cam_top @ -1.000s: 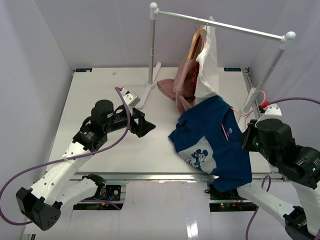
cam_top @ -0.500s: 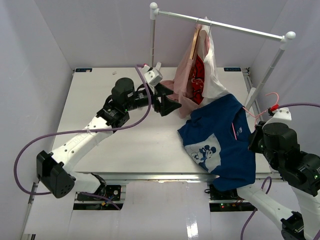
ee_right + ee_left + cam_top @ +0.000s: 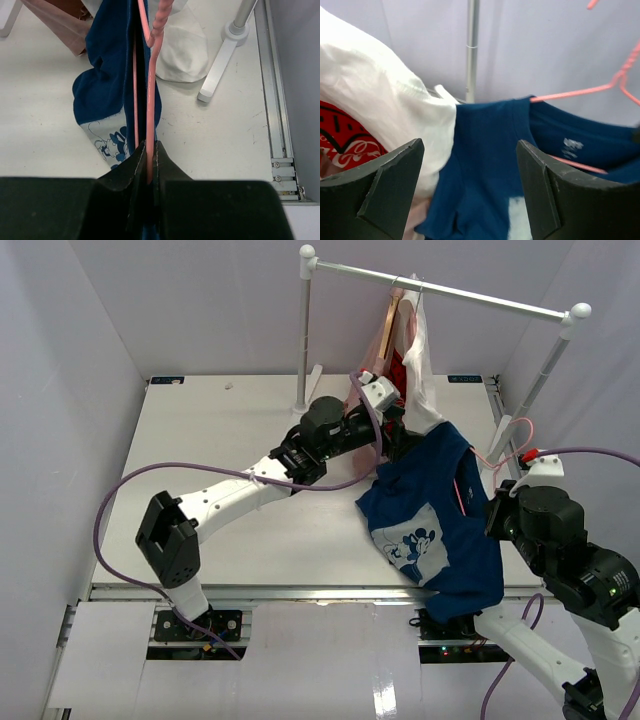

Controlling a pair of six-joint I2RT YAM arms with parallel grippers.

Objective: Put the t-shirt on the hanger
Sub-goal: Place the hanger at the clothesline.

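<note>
The left claw (image 3: 468, 150) is hovering with its fingers spread wide and nothing between them, up beside the hung white garment (image 3: 385, 110). Straight ahead of it, just past the fingertips, the t-shirt (image 3: 485, 150) is presenting its near shoulder and the left side of its neck opening. I cannot tell whether the cloth is touching a finger.

From above, the t-shirt (image 3: 430, 510) is slanting across the right side of the table (image 3: 200, 440), collar toward the right claw and hem drooping over the near edge. The hanger (image 3: 570, 93) is running along that same slant. One pink bar is showing inside the collar, and another is sticking out to the right above it.

At the right, the right claw (image 3: 147, 155) is pinching the hanger (image 3: 151, 75) tight, with blue cloth hanging beside it. The left claw is the nearer one to the loose shoulder, so the next move probably belongs to it: closing on that shoulder, then drawing it along the hanger's axis over the bar's end.
</note>
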